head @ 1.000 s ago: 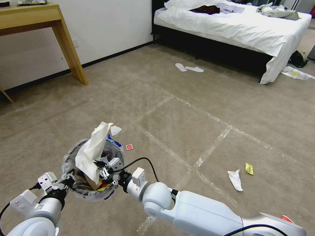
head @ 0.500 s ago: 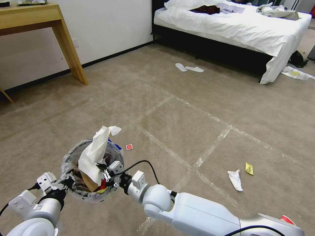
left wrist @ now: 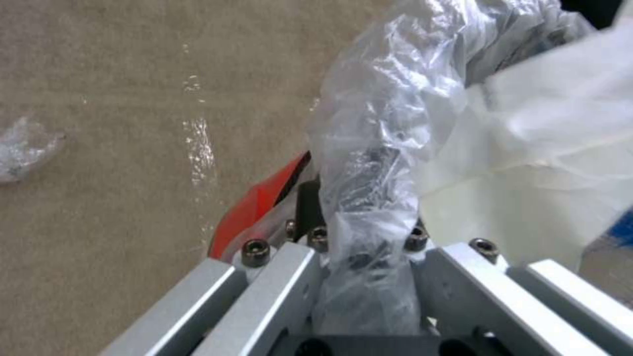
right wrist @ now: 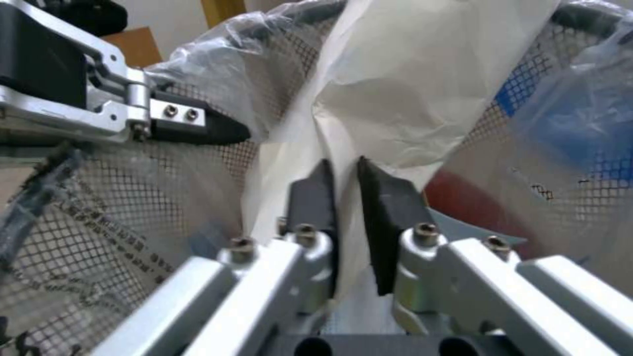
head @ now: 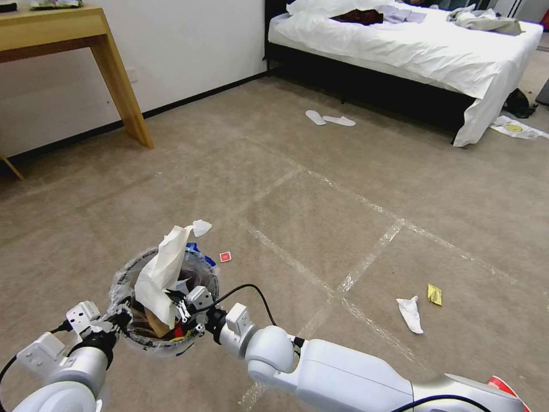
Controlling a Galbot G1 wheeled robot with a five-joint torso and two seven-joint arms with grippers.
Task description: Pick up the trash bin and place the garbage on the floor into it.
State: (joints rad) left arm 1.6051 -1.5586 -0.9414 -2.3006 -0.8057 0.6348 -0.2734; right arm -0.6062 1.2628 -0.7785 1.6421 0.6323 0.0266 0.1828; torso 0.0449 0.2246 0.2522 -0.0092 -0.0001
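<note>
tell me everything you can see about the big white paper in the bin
The white paper is a large, crumpled, creased sheet, off-white and thin-looking. It stands tilted, its lower part inside the trash bin and its upper end sticking above the rim, leaning toward the far side. The right hand is opening around it, releasing its lower part inside the bin's mesh wall. It rests against the clear plastic liner and other litter beneath. The left hand grips the bin's near rim.

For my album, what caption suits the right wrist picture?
Right tool releasing white paper inside the mesh trash bin, left tool gripping its rim.
</note>
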